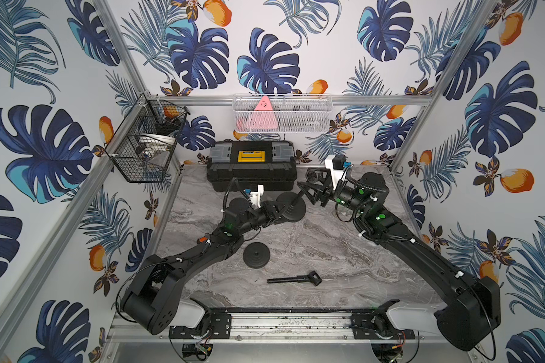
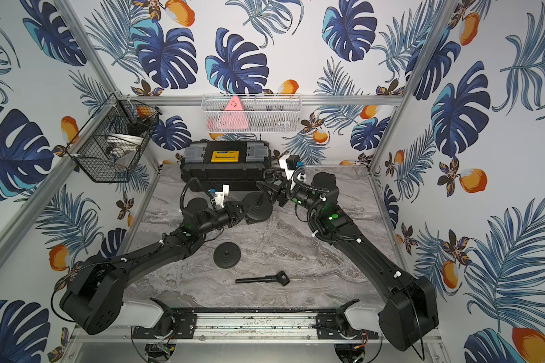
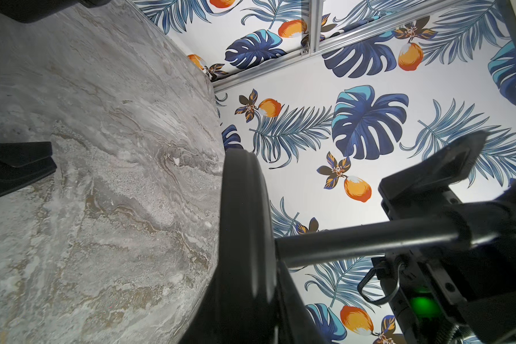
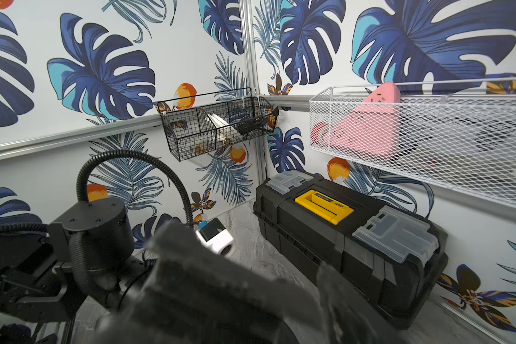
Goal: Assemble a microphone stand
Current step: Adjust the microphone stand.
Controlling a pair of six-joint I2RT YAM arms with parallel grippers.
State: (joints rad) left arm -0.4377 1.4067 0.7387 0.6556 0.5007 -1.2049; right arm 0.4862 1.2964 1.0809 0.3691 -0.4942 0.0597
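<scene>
A round black base (image 1: 294, 210) (image 2: 260, 209) is held tilted above the table, with a black pole (image 1: 299, 198) (image 2: 262, 195) rising from its centre. My left gripper (image 1: 279, 215) (image 2: 244, 215) is shut on the base's rim. The left wrist view shows that base (image 3: 245, 208) edge-on between the jaws, and the pole (image 3: 355, 241) running out from it. My right gripper (image 1: 307, 193) (image 2: 272, 191) stands open around the pole's upper end, one finger (image 3: 447, 160) clear of it. Its fingers (image 4: 221, 277) are motion-blurred in the right wrist view.
A second base (image 1: 256, 254) and a loose pole with a clip head (image 1: 294, 278) lie near the front. A black toolbox (image 1: 252, 169) stands at the back, under a white basket (image 1: 282, 114); a black basket (image 1: 145, 141) hangs left.
</scene>
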